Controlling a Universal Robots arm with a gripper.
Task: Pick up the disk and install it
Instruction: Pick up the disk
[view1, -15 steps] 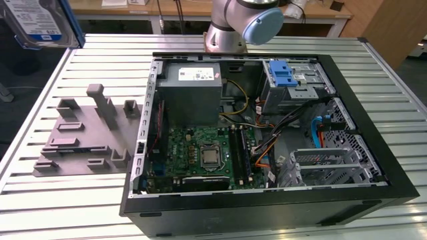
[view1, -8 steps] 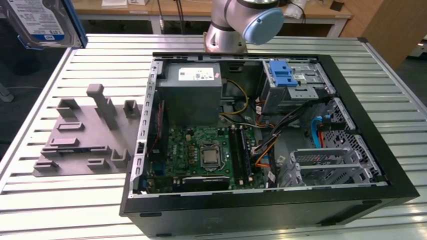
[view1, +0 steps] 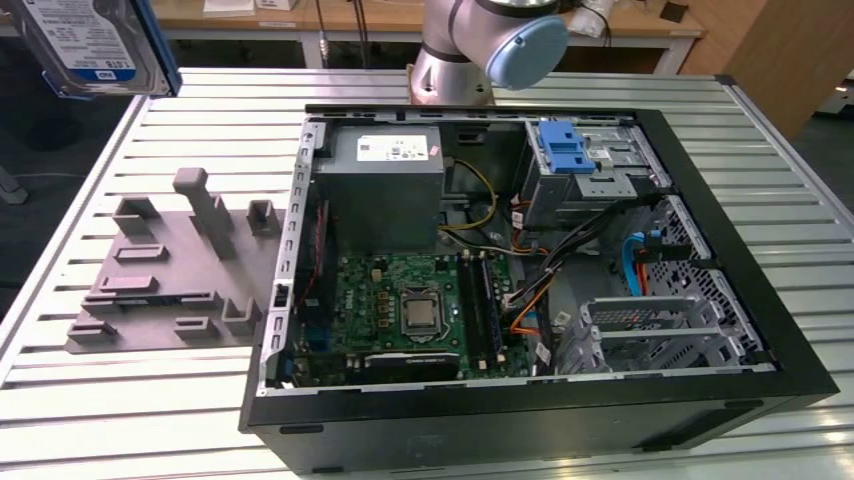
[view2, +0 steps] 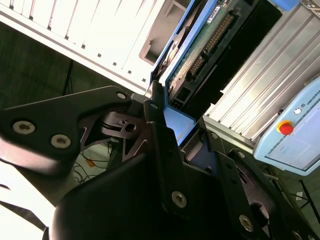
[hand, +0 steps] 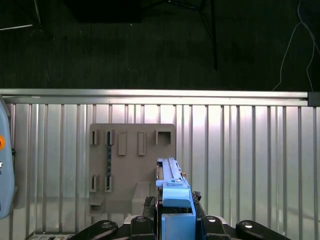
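The gripper (hand: 175, 222) was clamped on the disk (hand: 172, 192), which stood on edge with its long axis running out ahead of the jaws. It hung above the table (view1: 120, 400) near the edge on the exterior view's left, by the grey fixture (view1: 160, 270) and well apart from the open case (view1: 534, 425).

Little of the print is clear enough to read. The disk (view1: 96, 48) has a white and blue label (view1: 78, 28) with tiny print on it. The grey box (view1: 380, 205) has a white sticker (view1: 394, 149) with small dark print. The pendant (view2: 295, 147) has a few letters near its red button (view2: 285, 128), cut off at the edge.
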